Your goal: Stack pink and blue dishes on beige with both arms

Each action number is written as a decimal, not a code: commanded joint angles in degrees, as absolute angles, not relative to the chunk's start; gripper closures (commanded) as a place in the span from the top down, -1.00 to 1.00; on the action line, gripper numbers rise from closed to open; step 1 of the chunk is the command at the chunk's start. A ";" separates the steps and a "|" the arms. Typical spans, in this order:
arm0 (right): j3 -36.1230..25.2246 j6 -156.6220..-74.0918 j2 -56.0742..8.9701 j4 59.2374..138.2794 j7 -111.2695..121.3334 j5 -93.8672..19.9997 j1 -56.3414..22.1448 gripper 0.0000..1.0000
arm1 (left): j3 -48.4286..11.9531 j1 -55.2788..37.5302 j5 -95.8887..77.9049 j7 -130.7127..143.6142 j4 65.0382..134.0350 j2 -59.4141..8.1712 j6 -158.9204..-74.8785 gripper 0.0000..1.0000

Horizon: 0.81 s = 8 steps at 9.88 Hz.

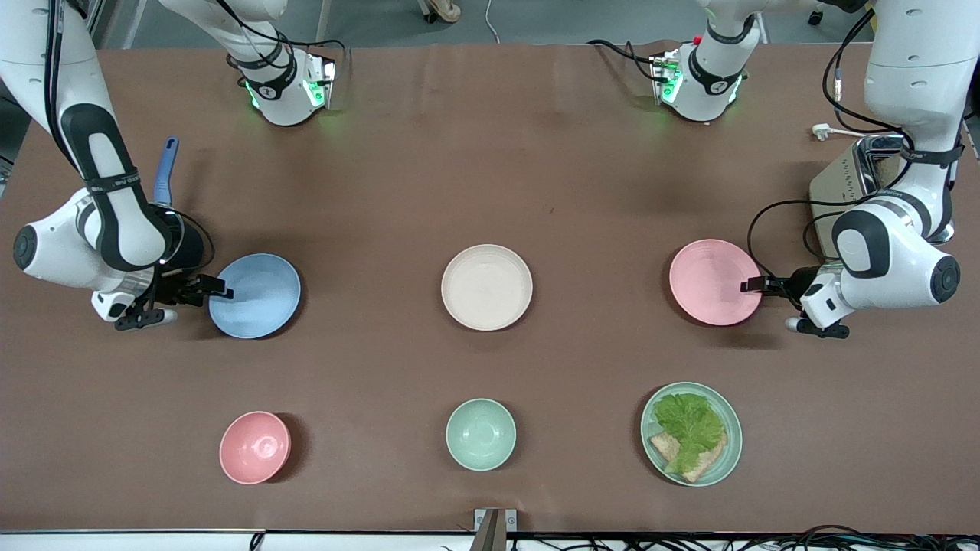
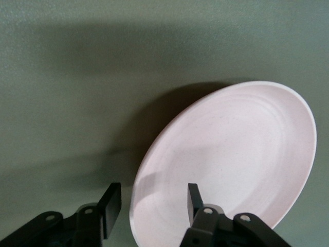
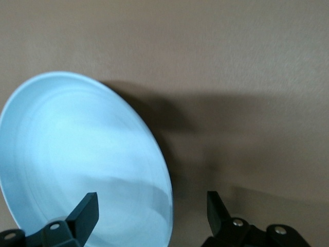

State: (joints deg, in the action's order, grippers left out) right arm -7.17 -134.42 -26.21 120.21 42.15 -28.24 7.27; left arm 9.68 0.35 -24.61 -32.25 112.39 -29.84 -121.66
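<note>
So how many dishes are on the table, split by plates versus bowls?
Shallow round matte plates: 4 — light blue, cream-beige, pale pink, mint-green with lettuce and bread
Small deep bowls: 2 — pink, mint-green
Total: 6

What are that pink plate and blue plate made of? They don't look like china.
Hard to say for sure. The pink plate and blue plate both look matte, faintly speckled, with soft concentric rings and no glaze shine: probably plastic or a fibre composite rather than ceramic.
</note>
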 commanded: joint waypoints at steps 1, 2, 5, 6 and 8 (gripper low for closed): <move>-6.77 -134.91 -24.52 123.22 44.65 -30.23 8.26 0.23 | 9.84 0.79 -26.45 -35.07 114.61 -30.41 -124.54 -0.72; -6.77 -134.83 -24.61 123.14 44.56 -30.58 8.35 -0.23 | 9.84 0.70 -26.46 -35.07 114.52 -30.41 -124.54 -0.93; -7.99 -131.69 -24.70 121.04 43.07 -31.73 8.35 -0.99 | 9.32 0.27 -26.37 -34.11 114.17 -26.04 -123.93 -1.00; -9.30 -127.05 -24.70 118.68 42.54 -31.73 8.09 -0.99 | 7.40 0.18 -26.28 -32.45 114.08 -23.23 -122.88 -0.99; -11.24 -122.37 -24.09 114.19 40.36 -30.86 7.04 -0.99 | 1.87 0.70 -26.11 -26.49 111.28 -19.79 -118.42 -1.00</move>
State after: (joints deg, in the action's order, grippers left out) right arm -9.98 -125.70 -25.76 116.46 42.10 -30.48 7.75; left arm 4.68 0.66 -25.68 -29.31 111.59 -21.49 -120.74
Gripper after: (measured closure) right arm 0.960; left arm 0.952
